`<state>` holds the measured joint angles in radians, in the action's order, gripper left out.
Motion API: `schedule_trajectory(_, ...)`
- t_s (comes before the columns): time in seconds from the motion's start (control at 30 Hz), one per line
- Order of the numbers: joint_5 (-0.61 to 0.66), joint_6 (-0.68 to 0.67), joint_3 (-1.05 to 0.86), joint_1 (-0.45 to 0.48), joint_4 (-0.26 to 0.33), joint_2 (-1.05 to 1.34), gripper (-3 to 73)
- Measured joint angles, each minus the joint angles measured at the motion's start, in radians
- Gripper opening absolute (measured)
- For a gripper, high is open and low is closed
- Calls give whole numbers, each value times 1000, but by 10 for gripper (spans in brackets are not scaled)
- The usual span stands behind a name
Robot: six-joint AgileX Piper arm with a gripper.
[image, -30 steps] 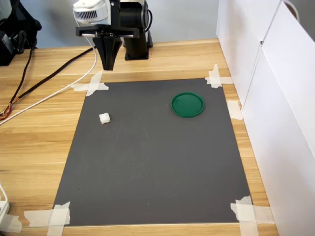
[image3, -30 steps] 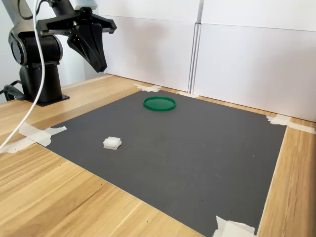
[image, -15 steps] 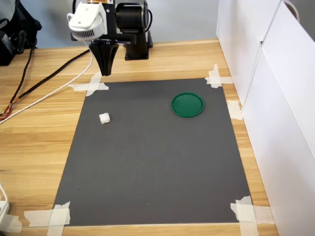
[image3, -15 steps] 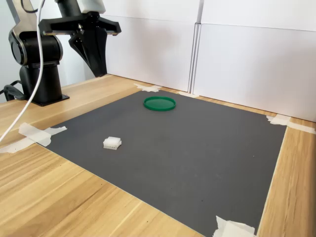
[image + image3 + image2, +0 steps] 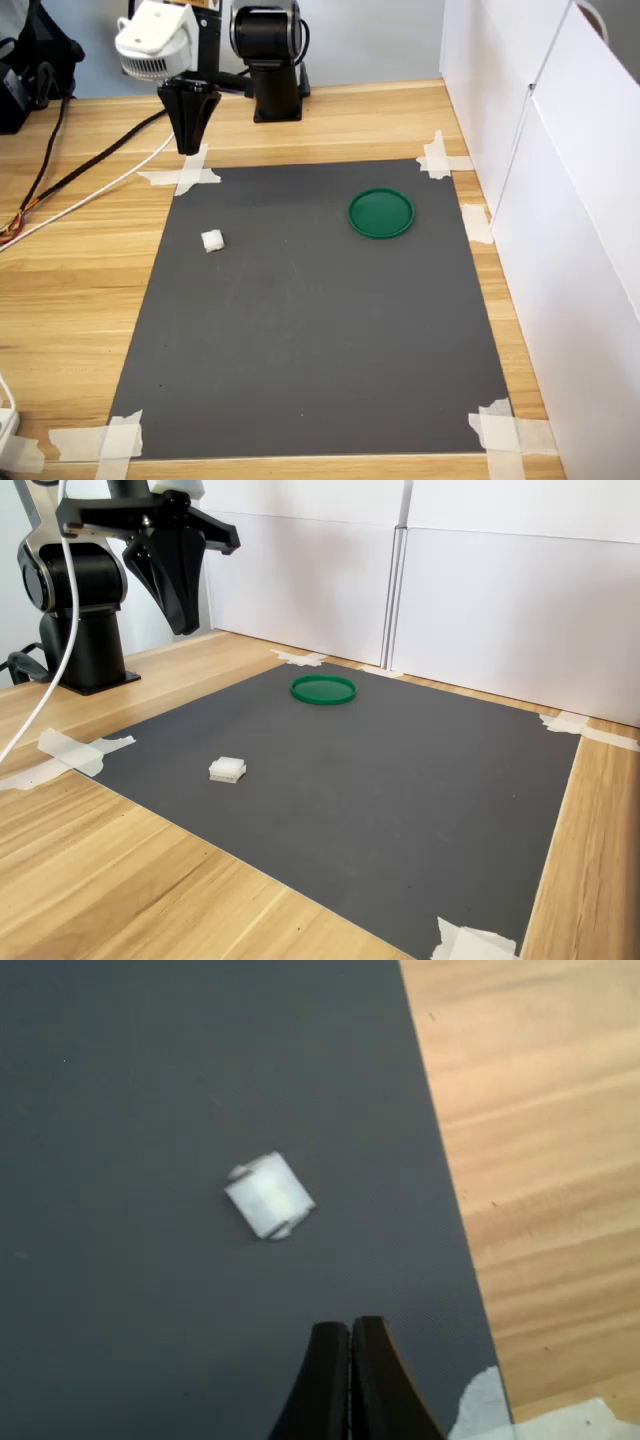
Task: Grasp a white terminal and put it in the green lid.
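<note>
White terminal [image 5: 269,1196] lies flat on the dark grey mat [image 5: 320,330], alone, nothing touching it. In the wrist view it sits ahead of the gripper [image 5: 350,1332], toward 11 o'clock from the tips, clear mat between them; the mat's edge and bare wood run alongside.

Gripper fingers pressed together, tips meeting, nothing held. In the first exterior view the gripper [image 5: 188,148] hangs in the air over the taped far-left corner of the mat, pointing down, with the terminal [image 5: 211,241] at about 5 o'clock from it, near but apart. In the second exterior view the gripper [image 5: 182,628] is high above the table; the terminal [image 5: 227,770] rests on the mat well below, at about 5 o'clock.

Green lid [image 5: 381,213] lies flat on the mat, open side up, interior bare. In the first exterior view it is at roughly 3 o'clock from the terminal, well apart. In the second exterior view the lid [image 5: 323,689] lies farther back toward the white wall panels [image 5: 500,610], at 1 o'clock from the terminal.

White tape strips [image 5: 187,172] hold the mat's corners to the wooden table [image 5: 70,280].
</note>
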<state>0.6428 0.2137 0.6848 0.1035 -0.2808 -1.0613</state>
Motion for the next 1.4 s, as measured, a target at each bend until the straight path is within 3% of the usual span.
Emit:
schedule_trajectory(0.1,0,16,2,1,-23,-31,29)
schedule_trajectory(0.4,10,9,98,1,-25,-117,264)
schedule_trajectory(0.7,153,-221,257,1,48,-315,291)
schedule_trajectory(0.97,296,-285,382,1,69,-460,300)
schedule_trajectory(1.07,313,-334,412,1,82,-488,325)
schedule_trajectory(1.4,356,-493,453,6,213,-535,466)
